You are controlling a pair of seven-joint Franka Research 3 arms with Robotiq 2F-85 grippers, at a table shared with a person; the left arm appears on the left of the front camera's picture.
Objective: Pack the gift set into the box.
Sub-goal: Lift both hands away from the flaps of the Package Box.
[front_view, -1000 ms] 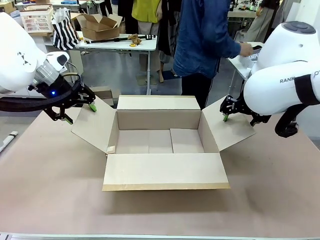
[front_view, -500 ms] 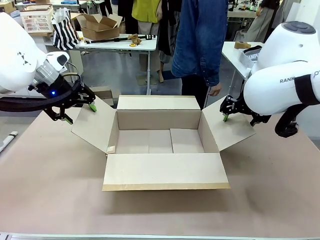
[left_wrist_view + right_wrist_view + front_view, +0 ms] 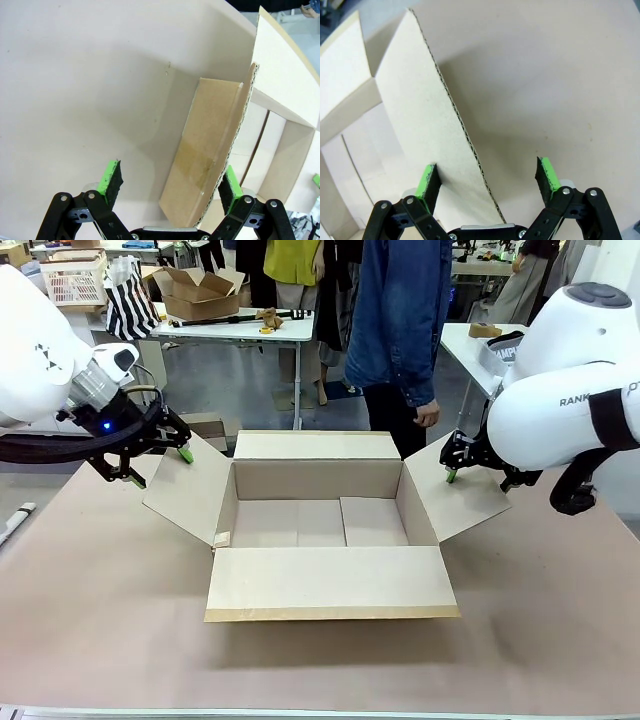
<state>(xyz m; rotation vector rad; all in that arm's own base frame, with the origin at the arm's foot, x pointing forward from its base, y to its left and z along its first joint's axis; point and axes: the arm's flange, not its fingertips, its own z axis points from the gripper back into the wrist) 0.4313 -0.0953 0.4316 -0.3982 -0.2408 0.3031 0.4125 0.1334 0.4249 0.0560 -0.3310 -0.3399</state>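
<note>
The large plain brown corrugated cardboard box [image 3: 325, 530] sits upright in the middle of the pale brown worktop [image 3: 100, 620], its mouth facing up and its long axis running left to right across the front view. All four flaps are folded outward: the near one lies almost flat toward the robot, the far one toward the person in the blue denim jacket [image 3: 400, 320], and the two end flaps slant up and out.

The left claw [image 3: 155, 465] straddles the outer edge of the left end flap [image 3: 210, 155]. Its jaws are spread wide; one green pad [image 3: 229, 186] sits just beside the flap's corrugated edge, the other hangs clear.

The right claw [image 3: 462, 472] is likewise wide open around the right end flap [image 3: 425, 115], one pad [image 3: 427, 181] against the flap face. Neither claw clamps anything.
</note>
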